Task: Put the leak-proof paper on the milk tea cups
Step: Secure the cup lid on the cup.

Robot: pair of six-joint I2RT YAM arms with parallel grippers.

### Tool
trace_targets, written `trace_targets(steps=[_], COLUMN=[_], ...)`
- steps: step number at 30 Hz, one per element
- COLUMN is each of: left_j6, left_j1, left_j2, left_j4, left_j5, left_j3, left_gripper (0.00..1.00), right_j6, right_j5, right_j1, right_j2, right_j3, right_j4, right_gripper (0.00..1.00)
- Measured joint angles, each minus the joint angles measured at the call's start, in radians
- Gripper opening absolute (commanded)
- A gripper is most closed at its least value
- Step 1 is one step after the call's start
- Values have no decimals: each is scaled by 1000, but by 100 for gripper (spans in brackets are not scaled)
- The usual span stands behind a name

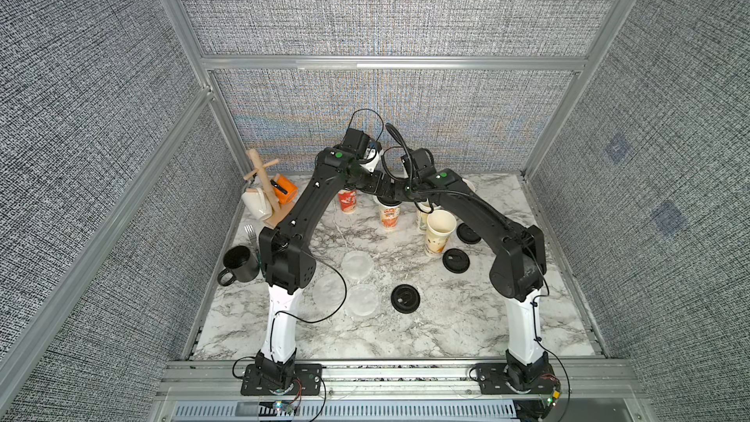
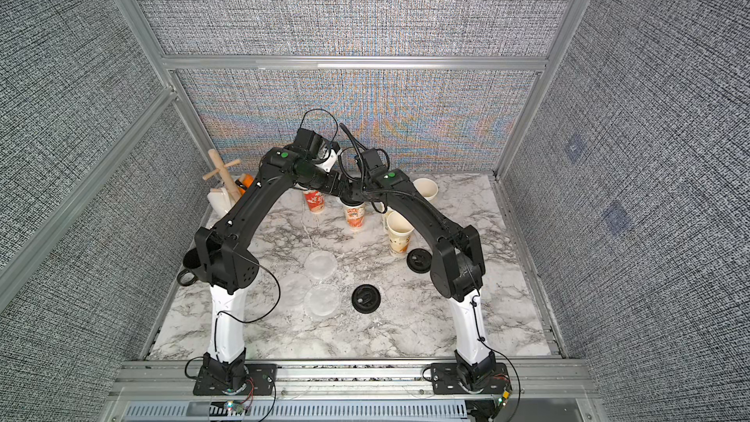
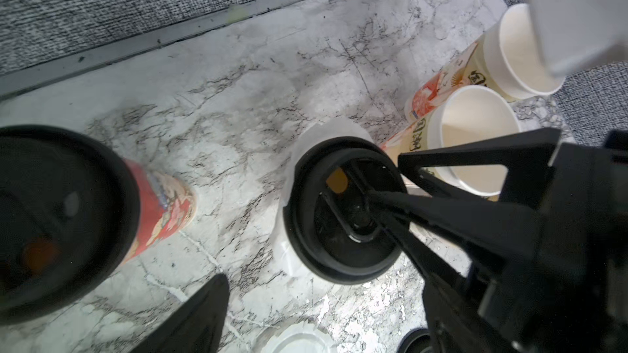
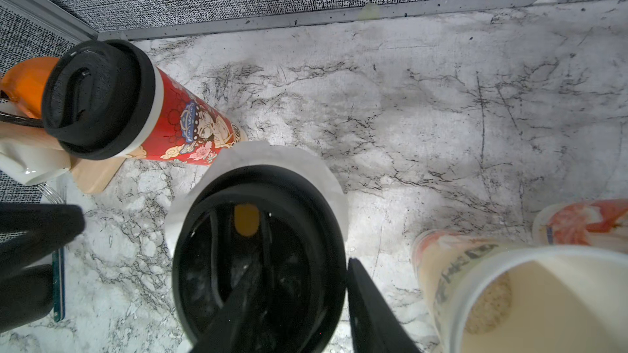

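Right gripper (image 4: 306, 303) astride rim of round glossy black lid (image 4: 299, 195); translucent film (image 4: 272, 156) frills out beneath. Left gripper (image 3: 321, 280) jaws spread. Top views show printed paper cup (image 1: 390, 218) wall. Three loose films (image 1: 357, 265) flat on marble (image 1: 446, 318).

Red cup (image 3: 159, 212) blurred, cut by edge; beige cup (image 4: 509, 300) cropped; black mug (image 2: 188, 261) half behind left arm (image 2: 227, 253)

The right gripper (image 4: 306, 264) straddles the rim of a black lid (image 4: 217, 232), with leak-proof paper (image 4: 272, 156) flaring out beneath it. Ahead to its left stands a lidded red cup (image 4: 190, 127); close at its right, an open beige cup (image 4: 530, 300).
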Motion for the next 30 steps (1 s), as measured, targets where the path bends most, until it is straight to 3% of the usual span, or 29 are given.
trace_targets(steps=[6,30], left_j6=[-77,-143], left_j1=[33,53], left_j2=[10,47], left_j4=[3,79], left_j5=[-68,4], left_j3=[-42,-83], left_gripper=[80,80], right_j6=[0,-1], right_j5=[0,4], right_j1=[0,1], right_j2=[-4,-4], right_j3=[-6,-10], right_j4=[6,11], right_gripper=[42,41])
